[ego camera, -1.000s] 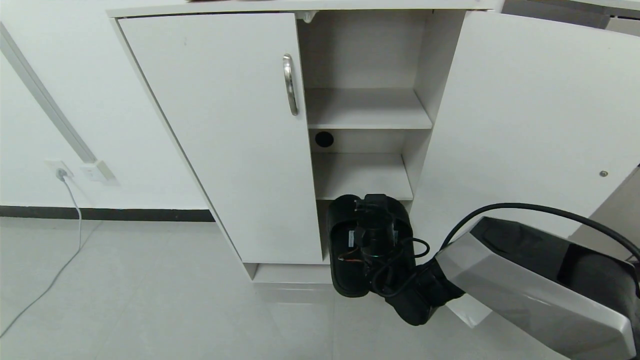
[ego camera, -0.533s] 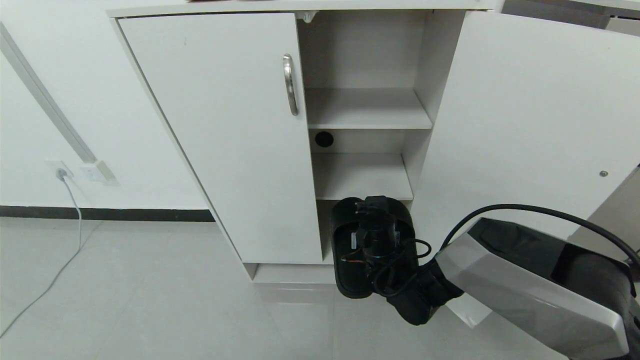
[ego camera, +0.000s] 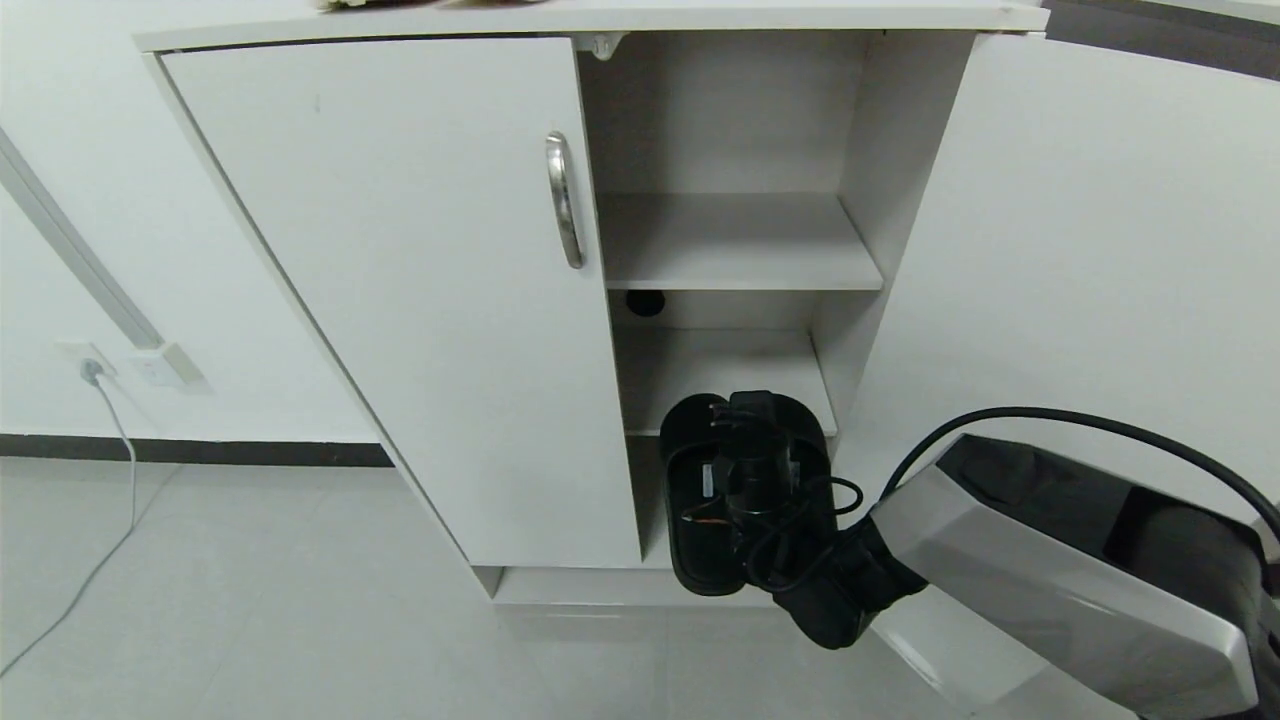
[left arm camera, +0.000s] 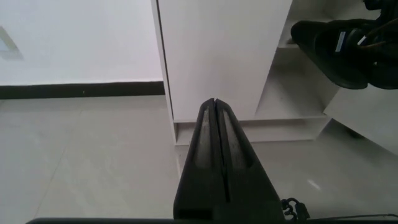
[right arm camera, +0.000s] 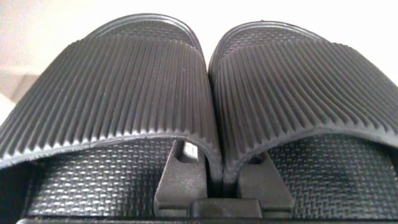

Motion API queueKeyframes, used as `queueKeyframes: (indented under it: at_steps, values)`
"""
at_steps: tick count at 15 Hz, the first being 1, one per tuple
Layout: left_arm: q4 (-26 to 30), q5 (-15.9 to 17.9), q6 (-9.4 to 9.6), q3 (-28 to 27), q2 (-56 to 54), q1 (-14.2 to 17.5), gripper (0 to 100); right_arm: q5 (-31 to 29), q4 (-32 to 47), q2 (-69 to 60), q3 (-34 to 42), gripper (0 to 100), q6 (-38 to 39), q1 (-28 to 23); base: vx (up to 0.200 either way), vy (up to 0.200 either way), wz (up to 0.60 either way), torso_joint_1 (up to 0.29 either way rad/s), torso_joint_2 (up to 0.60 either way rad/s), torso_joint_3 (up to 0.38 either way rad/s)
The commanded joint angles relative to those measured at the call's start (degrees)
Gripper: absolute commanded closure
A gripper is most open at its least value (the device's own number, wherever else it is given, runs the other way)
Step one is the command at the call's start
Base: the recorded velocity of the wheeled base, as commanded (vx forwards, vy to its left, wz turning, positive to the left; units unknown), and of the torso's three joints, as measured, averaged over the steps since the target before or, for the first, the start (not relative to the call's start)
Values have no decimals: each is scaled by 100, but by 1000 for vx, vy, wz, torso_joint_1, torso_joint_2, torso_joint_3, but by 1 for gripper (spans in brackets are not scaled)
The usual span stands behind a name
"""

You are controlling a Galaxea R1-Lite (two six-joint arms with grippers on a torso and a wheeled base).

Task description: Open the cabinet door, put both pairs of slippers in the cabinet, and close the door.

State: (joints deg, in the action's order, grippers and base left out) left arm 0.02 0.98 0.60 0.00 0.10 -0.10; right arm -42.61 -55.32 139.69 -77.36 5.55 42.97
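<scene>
Slippers (ego camera: 690,540), black pair, sit pinched in your right gripper (ego camera: 745,415) before the open cabinet's (ego camera: 400,250) lowest compartment; your left gripper (left arm camera: 214,109) is pressed together above the floor (left arm camera: 93,155).

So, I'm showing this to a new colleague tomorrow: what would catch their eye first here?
The pair of black slippers, pinched together by the right gripper, in front of the lowest open compartment of the cabinet. Then the right door swung wide beside the shut left door, and the left gripper, shut, facing the cabinet's base.
</scene>
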Motion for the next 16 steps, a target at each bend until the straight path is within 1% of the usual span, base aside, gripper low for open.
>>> queueKeyframes:
  at_steps: [1,6,11,16]
  values:
    - [-2,-1,2,0,8,1,100,-2,-5,-30,2,100,-1,1,200,0,0,2,7,-2]
    - [-2,-1,11,0,8,1,100,-2,-14,-12,11,100,-10,1,200,0,0,5,2,3]
    - [-2,-1,2,0,-1,1,100,42,109,67,-69,100,-19,-26,0,0,0,0,0,0]
    - [-2,-1,19,0,8,1,100,51,1120,427,-1431,100,-1,-184,0,0,0,0,0,0]
